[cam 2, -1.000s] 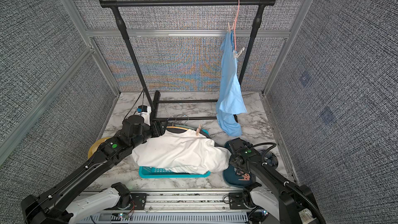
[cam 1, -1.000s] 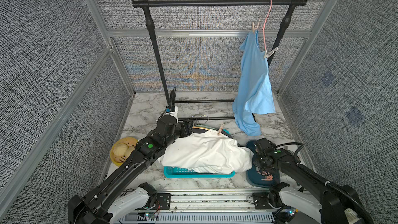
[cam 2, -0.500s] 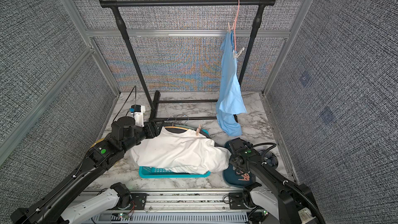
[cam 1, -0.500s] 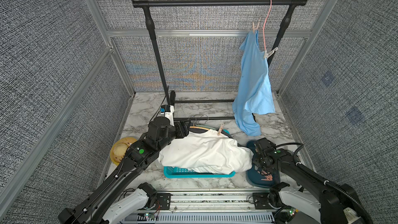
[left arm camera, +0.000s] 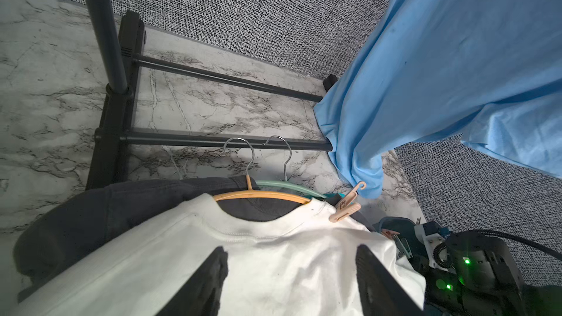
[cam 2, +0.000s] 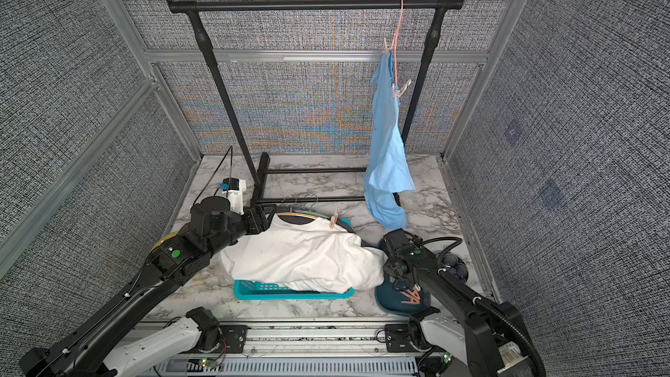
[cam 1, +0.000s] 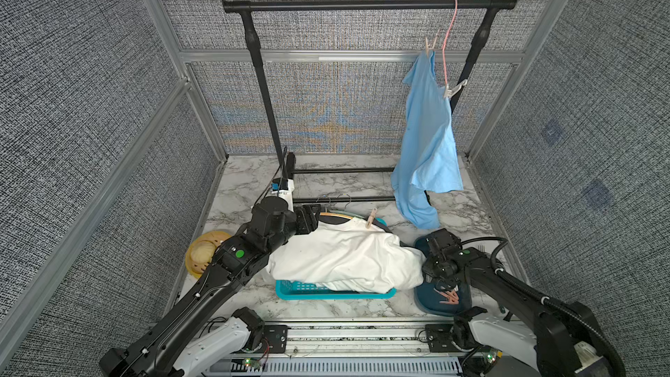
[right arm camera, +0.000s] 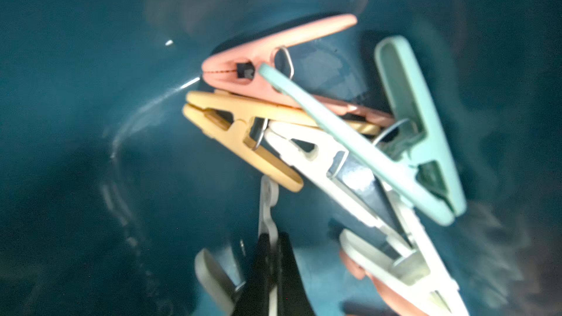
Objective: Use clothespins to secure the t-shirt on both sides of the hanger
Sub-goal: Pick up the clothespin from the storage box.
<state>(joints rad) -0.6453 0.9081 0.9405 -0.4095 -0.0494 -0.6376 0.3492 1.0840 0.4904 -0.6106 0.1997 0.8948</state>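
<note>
A white t-shirt (cam 1: 340, 255) (left arm camera: 273, 269) lies over a teal basket, on an orange hanger (left arm camera: 261, 196) (cam 1: 337, 215). One salmon clothespin (left arm camera: 346, 205) (cam 1: 371, 217) clips its right shoulder. My left gripper (left arm camera: 292, 256) (cam 1: 311, 217) (cam 2: 263, 217) hovers open at the shirt's left shoulder, near the collar, with nothing between its fingers. My right gripper (right arm camera: 270, 238) (cam 1: 440, 282) is down in a dark blue bowl (cam 1: 427, 302), shut on one arm of a pale grey-white clothespin (right arm camera: 267, 199). Several loose clothespins (right arm camera: 304, 117) (cam 2: 409, 297) lie beside it.
A black clothes rack (cam 1: 362, 4) stands at the back, with a blue t-shirt (cam 1: 427, 132) pegged on a pink hanger. The teal basket (cam 1: 290, 290) also holds a dark garment (left arm camera: 91, 214) and a teal hanger (left arm camera: 289, 185). A yellow dish (cam 1: 205, 252) sits at the left.
My left arm shifted slightly to the left, its gripper staying by the shirt's left shoulder. The right gripper stays low in the bowl.
</note>
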